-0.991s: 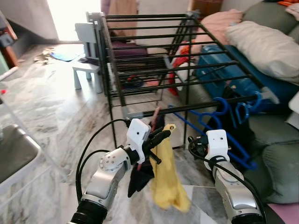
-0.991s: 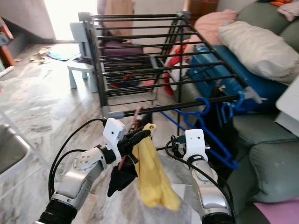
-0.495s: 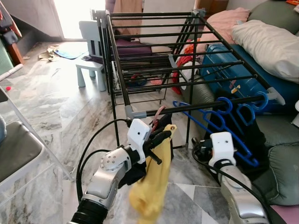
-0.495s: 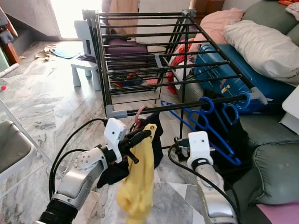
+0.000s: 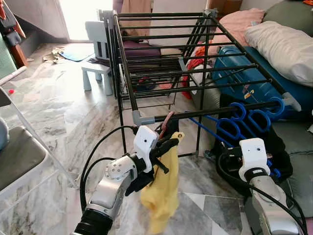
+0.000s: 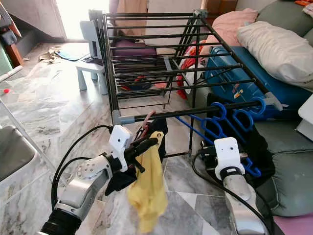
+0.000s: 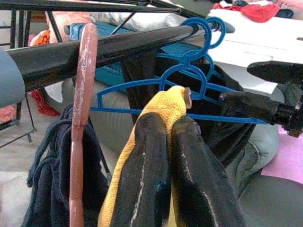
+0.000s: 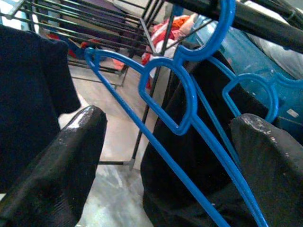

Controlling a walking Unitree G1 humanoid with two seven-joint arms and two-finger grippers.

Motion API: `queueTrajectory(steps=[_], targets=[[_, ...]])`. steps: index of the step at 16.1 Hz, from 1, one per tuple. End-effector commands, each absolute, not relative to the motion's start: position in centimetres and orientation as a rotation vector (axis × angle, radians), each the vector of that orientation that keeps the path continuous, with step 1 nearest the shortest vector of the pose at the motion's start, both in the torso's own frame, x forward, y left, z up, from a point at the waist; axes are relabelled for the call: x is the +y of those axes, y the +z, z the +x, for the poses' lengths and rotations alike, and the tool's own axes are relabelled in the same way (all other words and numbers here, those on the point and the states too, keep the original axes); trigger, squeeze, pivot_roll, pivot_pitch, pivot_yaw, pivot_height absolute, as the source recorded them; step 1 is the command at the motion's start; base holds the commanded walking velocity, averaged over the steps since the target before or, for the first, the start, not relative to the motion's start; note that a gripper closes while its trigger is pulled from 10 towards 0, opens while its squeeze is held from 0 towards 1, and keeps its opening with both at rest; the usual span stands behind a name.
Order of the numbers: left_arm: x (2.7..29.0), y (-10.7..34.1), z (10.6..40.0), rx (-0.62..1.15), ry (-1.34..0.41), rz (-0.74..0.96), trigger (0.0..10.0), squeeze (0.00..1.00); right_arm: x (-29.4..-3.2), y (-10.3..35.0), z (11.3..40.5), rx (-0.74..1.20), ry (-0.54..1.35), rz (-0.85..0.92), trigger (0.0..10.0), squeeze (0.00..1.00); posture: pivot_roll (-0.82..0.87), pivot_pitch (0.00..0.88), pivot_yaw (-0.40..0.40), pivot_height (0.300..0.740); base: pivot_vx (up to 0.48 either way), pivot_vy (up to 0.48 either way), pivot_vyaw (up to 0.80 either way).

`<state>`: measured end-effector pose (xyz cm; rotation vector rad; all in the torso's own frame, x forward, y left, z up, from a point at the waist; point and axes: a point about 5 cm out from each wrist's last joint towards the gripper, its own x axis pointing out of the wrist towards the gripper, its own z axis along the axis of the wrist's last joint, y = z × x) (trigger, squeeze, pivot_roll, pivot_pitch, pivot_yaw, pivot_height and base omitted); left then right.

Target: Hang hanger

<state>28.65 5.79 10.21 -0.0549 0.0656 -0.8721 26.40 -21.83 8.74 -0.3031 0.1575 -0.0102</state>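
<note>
From the head views, the left hand (image 5: 164, 147) is clenched on a yellow cloth (image 5: 162, 196) just under the front bar (image 5: 195, 111) of the drying rack (image 5: 146, 49); the pink hanger (image 5: 167, 120) with its dark garment (image 6: 120, 181) has its hook at that bar.

The left wrist view shows the pink hanger's hook close against the bar; whether it is seated cannot be told. The yellow cloth is not on a hanger yet.

The right wrist view shows the right hand (image 8: 165, 156) spread open around the blue hangers (image 8: 184, 94). Next would be gripping a blue hanger without letting go of the cloth.

Grey-veined marble floor (image 5: 58, 107), pale blue plastic child's chair (image 5: 98, 54), grey-green sofa (image 6: 288, 181) with white pillow (image 5: 281, 44), bright daylight from back doorway.
</note>
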Motion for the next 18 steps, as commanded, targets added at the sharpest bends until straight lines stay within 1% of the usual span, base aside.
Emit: queueTrajectory(steps=[1,3,6,8,10,12,15,17,18], targets=[[5.6,11.0,29.0,0.034,-0.886,-0.033,10.0,0.0,-22.8,9.2,26.3,0.146,-0.014,-0.324,10.0,0.0,0.07,0.0,-0.059,0.74,0.0,0.0,0.0],[5.7,11.0,29.0,0.035,-0.886,-0.028,10.0,0.0,-23.8,9.2,26.2,0.163,-0.006,-0.365,10.0,0.0,0.07,0.0,-0.058,0.74,0.0,0.0,0.0],[5.7,11.0,29.0,0.042,-0.893,-0.019,10.0,0.0,-26.3,8.5,25.4,0.24,0.014,-0.41,10.0,0.0,0.07,0.0,-0.051,0.74,0.0,0.0,0.0],[5.8,10.9,29.1,0.05,-0.898,-0.01,10.0,0.0,-26.7,8.2,25.5,0.261,0.045,-0.404,10.0,0.0,0.07,0.0,-0.047,0.74,0.0,0.0,0.0],[6.0,10.8,29.2,0.058,-0.897,0.006,10.0,0.0,-26.8,7.6,26.2,0.287,0.078,-0.373,10.0,0.0,0.08,0.0,-0.045,0.74,0.0,0.0,0.0],[6.2,10.7,29.2,0.062,-0.894,0.013,10.0,0.0,-27.0,7.5,26.8,0.289,0.081,-0.347,10.0,0.0,0.09,0.0,-0.044,0.74,0.0,0.0,0.0],[6.4,10.7,29.4,0.066,-0.893,0.026,10.0,0.0,-28.0,7.6,27.7,0.286,0.061,-0.338,10.0,0.0,0.1,0.0,-0.038,0.74,0.0,0.0,0.0],[6.2,10.6,29.3,0.073,-0.906,0.032,10.0,0.0,-28.3,7.6,28.4,0.289,0.058,-0.294,10.0,0.0,0.1,0.0,-0.033,0.74,0.0,0.0,0.0],[6.2,10.6,29.3,0.073,-0.912,0.033,10.0,0.0,-28.0,7.5,28.7,0.286,0.073,-0.259,10.0,0.0,0.1,0.0,-0.033,0.74,0.0,0.0,0.0]])
